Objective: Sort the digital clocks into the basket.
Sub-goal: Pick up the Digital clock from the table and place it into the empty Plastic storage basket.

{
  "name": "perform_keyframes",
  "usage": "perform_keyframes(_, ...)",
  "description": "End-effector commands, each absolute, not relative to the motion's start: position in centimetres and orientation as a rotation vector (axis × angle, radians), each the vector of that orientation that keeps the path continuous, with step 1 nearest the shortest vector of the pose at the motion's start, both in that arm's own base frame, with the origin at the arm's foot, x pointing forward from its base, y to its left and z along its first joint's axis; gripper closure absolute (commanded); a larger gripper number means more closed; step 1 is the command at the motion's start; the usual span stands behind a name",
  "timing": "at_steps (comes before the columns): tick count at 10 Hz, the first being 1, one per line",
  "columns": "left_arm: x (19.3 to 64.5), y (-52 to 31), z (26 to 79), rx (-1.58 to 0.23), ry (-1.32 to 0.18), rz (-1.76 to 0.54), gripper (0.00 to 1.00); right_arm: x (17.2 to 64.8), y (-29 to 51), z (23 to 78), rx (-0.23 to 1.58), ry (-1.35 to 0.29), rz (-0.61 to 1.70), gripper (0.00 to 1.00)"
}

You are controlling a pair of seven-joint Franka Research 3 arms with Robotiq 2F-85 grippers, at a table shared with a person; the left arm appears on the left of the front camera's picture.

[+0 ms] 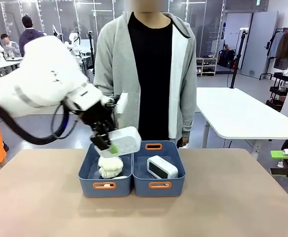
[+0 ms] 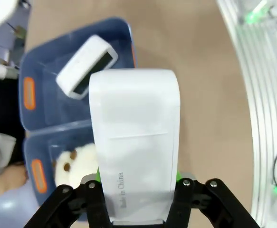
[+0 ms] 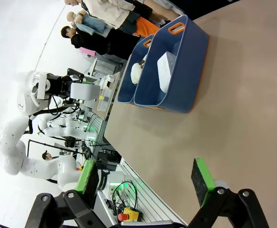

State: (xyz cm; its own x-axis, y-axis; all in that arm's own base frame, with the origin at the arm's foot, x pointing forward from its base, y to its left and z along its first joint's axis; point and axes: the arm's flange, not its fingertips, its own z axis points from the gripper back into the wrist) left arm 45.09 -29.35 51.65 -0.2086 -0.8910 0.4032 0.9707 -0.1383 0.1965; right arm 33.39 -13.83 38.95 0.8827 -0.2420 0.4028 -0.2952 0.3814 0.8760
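My left gripper (image 1: 107,143) is shut on a white digital clock (image 1: 125,139) and holds it in the air just above the two blue tubs, near where they meet. In the left wrist view the held clock (image 2: 136,142) stands between the green pads, its plain back toward the camera. A second digital clock (image 1: 162,167) lies in the right-hand tub, the basket (image 1: 177,186), with its dark screen (image 2: 98,71) showing. My right gripper (image 3: 143,183) hangs open with nothing in it over bare table, well to the right (image 1: 283,163).
The left-hand tub (image 1: 87,185) holds a fluffy white toy (image 1: 110,167). A person (image 1: 151,74) stands close behind the tubs at the table's far edge. Bare tabletop lies in front of the tubs and on both sides.
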Motion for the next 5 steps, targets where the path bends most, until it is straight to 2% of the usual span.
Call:
perform_keyframes(1,48.0,-33.7,52.2,-0.155,-0.451,-1.795,1.00,33.2,-13.8,39.2,1.200,-0.513,0.034,0.00)
perform_keyframes(5,52.6,-39.3,47.4,-0.110,-0.355,-1.914,1.00,33.2,-13.8,39.2,1.200,-0.513,0.034,0.00)
